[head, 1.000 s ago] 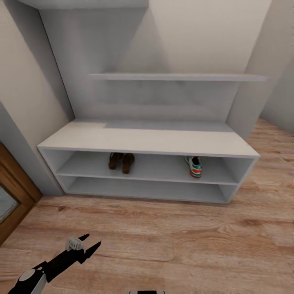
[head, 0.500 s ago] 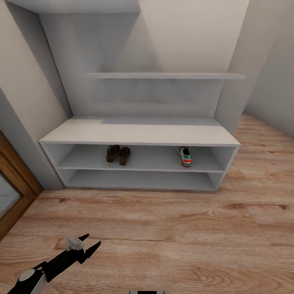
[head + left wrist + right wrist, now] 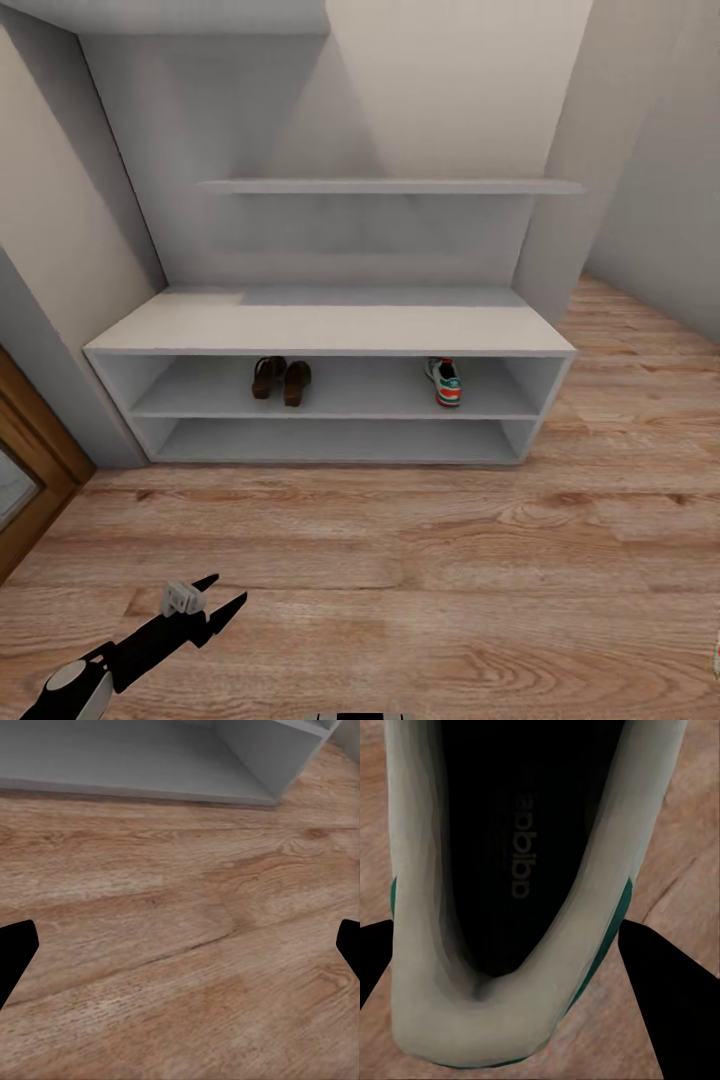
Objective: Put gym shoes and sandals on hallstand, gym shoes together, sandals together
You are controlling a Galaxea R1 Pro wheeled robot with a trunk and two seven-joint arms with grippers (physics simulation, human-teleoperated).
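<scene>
Inside the held gym shoe (image 3: 510, 870), dark-on-dark lettering printed along the insole. Looks like a brand word, something close to "adidas", but cannot be read cleanly. Cream upper and collar around a black interior, with a green stripe along each lower side. No other writing legible anywhere.

Right gripper (image 3: 506, 945) seen in its own wrist view: two black fingers (image 3: 667, 1005) spread to the width of the sneaker's heel end. One on each side, both meeting its outline. Clamped on that shoe, with wood planking behind it.

Left gripper (image 3: 229, 588) low over the corridor floor (image 3: 420, 560), well in front of the hallstand (image 3: 330, 328). Jaws wide apart, nothing between them, nothing touched. From the left wrist view, the same gripper (image 3: 180, 945) with black fingertips (image 3: 15, 952) at the far edges and bare planks between. Beyond them, the pale-grey base of the hallstand (image 3: 150, 765).

On the hallstand's upper open shelf, just under the bench top:
- The sandals (image 3: 281, 380), brown, side by side and touching or nearly so, left of the shelf's middle.
- A second gym shoe (image 3: 444, 381), right of the middle, well apart from the sandals. White with green and a red-orange heel, heel end turned outward.

Lower shelf of the hallstand bare grey. Above the bench top, a tall back panel carrying a long floating shelf (image 3: 390, 186). Left of the hallstand, past a grey wall corner, a brown wooden door frame (image 3: 30, 470).
</scene>
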